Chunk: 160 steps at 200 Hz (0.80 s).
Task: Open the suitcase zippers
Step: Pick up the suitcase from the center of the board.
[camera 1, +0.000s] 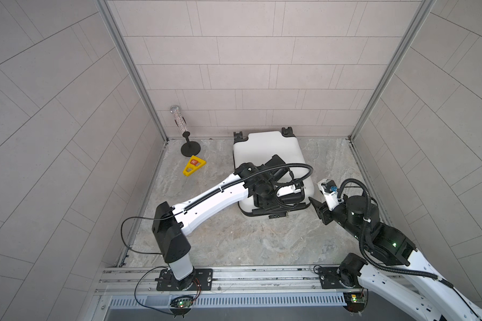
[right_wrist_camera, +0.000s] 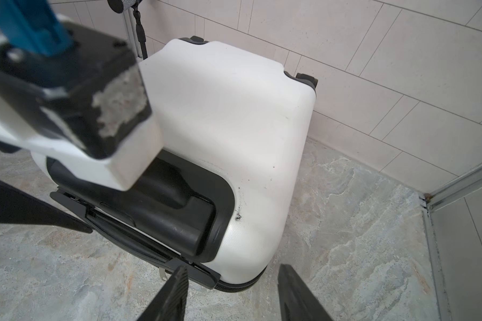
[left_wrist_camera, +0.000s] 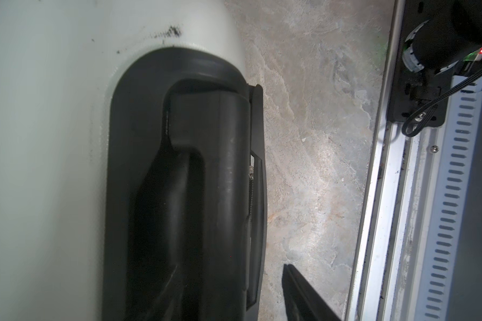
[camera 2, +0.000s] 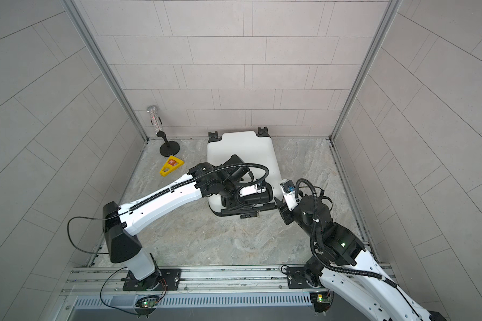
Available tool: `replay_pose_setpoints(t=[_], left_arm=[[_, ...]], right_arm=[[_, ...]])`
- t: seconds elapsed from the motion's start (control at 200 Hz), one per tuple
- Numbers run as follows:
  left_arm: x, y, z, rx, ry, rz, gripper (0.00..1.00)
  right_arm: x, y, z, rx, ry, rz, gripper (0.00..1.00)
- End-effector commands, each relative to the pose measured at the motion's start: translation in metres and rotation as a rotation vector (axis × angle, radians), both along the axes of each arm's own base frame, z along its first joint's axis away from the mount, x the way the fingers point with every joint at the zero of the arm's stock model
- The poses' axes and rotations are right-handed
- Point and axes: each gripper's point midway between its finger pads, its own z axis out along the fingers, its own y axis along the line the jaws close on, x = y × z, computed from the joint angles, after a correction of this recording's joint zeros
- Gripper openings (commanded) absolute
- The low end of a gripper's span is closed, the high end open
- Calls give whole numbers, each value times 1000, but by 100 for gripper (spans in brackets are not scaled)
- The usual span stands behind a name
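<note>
Suitcase [camera 1: 265, 150] lies flat on the stone floor [camera 1: 234, 239], toward 12 o'clock of the work area; wheels [camera 1: 287, 130] are at its 12 o'clock end by the back wall [camera 1: 262, 83], and the handle recess [left_wrist_camera: 178, 166] is at its 6 o'clock end. Zippers [right_wrist_camera: 234, 288] show as a black band under the white shell at the near corner; the band appears closed there; no pull is positively identified.

Left gripper [camera 1: 273, 205] sits low over the handle recess; one finger [left_wrist_camera: 304, 294] stands clear of the case rim with floor between, and its partner is lost in the dark recess; whether it grips cannot be told. Right gripper [right_wrist_camera: 232, 269] hovers just off the case's 5 o'clock corner, jaws apart, nothing held, aimed at the seam.

Assessment: approach stage; the left arm is probably bracing the case; unzipping has not begun. The next move calls for locating a pull on the band, lowering the right fingers to seam level and pinching it; the pull is small and dark on dark, so a missed pinch is the risk.
</note>
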Motion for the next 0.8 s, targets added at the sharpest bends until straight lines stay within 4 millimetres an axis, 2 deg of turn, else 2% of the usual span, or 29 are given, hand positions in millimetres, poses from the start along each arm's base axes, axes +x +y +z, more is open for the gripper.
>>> replay_pose_setpoints(t=[0.0, 0.165, 0.32, 0.42, 0.561, 0.636, 0.651, 0.796], left_arm=[[6, 3, -2, 64, -22, 34, 60], [18, 4, -21, 175, -62, 69, 53], [17, 6, -30, 227, -37, 61, 45], [17, 4, -29, 222, -35, 61, 31], [13, -1, -5, 161, -29, 60, 15], [14, -5, 14, 102, -33, 81, 10], [15, -6, 19, 84, -37, 95, 9], [20, -13, 52, -74, -2, 155, 6]], right_arm=[[2, -4, -1, 50, 12, -49, 54], [0, -9, -8, 61, 17, -69, 53], [-1, -10, -16, 77, 22, -79, 52], [-2, -10, -20, 85, 29, -79, 51], [-2, -9, -25, 106, 25, -83, 49], [-2, -10, -21, 122, 7, -84, 47], [-2, -9, -32, 109, 22, -82, 47], [-7, 8, -44, 119, 26, 26, 46]])
